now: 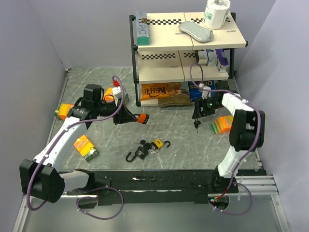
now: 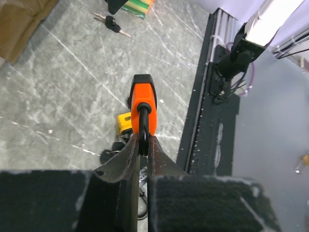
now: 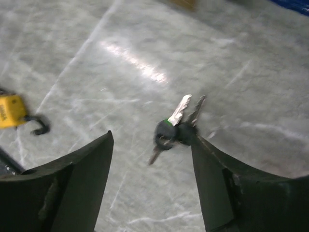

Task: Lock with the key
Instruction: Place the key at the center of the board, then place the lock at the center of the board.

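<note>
My left gripper (image 1: 131, 116) is shut on the black shackle of an orange padlock (image 1: 142, 118) and holds it above the table; in the left wrist view the lock (image 2: 144, 102) sticks out past the gripper (image 2: 143, 141). A bunch of keys with black heads (image 1: 196, 124) lies on the table, also in the left wrist view (image 2: 112, 22). My right gripper (image 1: 199, 114) is open just over the keys (image 3: 174, 129); in the right wrist view (image 3: 152, 140) they sit between the fingers, close to the right one. The view is blurred.
A yellow padlock (image 1: 157, 144) with black hooks and locks (image 1: 139, 151) lies at centre front, also showing in the wrist views (image 2: 124, 124) (image 3: 10, 110). A two-tier shelf (image 1: 188, 43) stands at the back, snack bags (image 1: 159, 92) under it. Orange-green packets (image 1: 86, 147) (image 1: 222, 124) lie on the table.
</note>
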Action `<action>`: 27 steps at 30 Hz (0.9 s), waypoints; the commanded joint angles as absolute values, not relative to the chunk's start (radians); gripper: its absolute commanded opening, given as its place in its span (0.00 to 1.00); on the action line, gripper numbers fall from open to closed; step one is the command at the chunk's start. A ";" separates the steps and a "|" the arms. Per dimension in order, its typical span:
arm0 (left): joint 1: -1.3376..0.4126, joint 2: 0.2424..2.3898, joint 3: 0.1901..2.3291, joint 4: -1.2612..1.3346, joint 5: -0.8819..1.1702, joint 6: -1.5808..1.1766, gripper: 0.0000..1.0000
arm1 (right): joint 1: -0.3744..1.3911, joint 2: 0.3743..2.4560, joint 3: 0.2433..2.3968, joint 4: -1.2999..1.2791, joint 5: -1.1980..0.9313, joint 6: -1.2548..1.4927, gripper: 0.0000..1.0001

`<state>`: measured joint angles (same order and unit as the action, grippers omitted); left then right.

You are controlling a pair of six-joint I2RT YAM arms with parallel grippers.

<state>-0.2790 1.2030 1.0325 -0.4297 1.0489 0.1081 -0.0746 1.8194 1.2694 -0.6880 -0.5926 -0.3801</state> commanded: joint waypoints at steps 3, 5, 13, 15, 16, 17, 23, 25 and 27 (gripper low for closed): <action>-0.345 1.189 1.011 -0.324 1.075 0.006 0.01 | -0.043 1.559 1.171 -0.660 -0.764 -0.457 0.76; -0.373 1.180 0.976 -0.282 1.051 -0.075 0.01 | -0.005 1.510 1.119 -0.647 -0.785 -0.462 0.76; -0.411 1.187 0.900 -0.117 0.994 -0.423 0.01 | 0.356 1.160 0.970 -0.385 -0.599 -0.425 0.78; -0.411 1.187 0.879 -0.091 0.991 -0.506 0.01 | 0.456 1.131 0.977 -0.354 -0.552 -0.431 0.77; -0.411 1.187 0.871 -0.077 0.989 -0.532 0.01 | 0.481 1.128 0.983 -0.354 -0.557 -0.437 0.78; -0.410 1.186 0.859 -0.058 0.991 -0.554 0.01 | 0.506 1.123 0.994 -0.350 -0.558 -0.446 0.78; -0.410 1.181 0.851 -0.052 0.991 -0.627 0.01 | 0.650 1.120 1.006 -0.288 -0.552 -0.492 0.87; -0.410 1.178 0.844 -0.031 1.009 -0.641 0.01 | 0.689 1.118 1.003 -0.261 -0.560 -0.500 0.87; -0.410 1.175 0.828 -0.012 1.012 -0.664 0.01 | 0.707 1.108 0.989 -0.232 -0.566 -0.515 0.87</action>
<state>-0.4091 1.2060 0.8383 -0.1123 0.9783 -0.5797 0.6601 1.1282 0.9798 -0.3405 -0.5636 -0.4717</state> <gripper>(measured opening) 0.101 0.867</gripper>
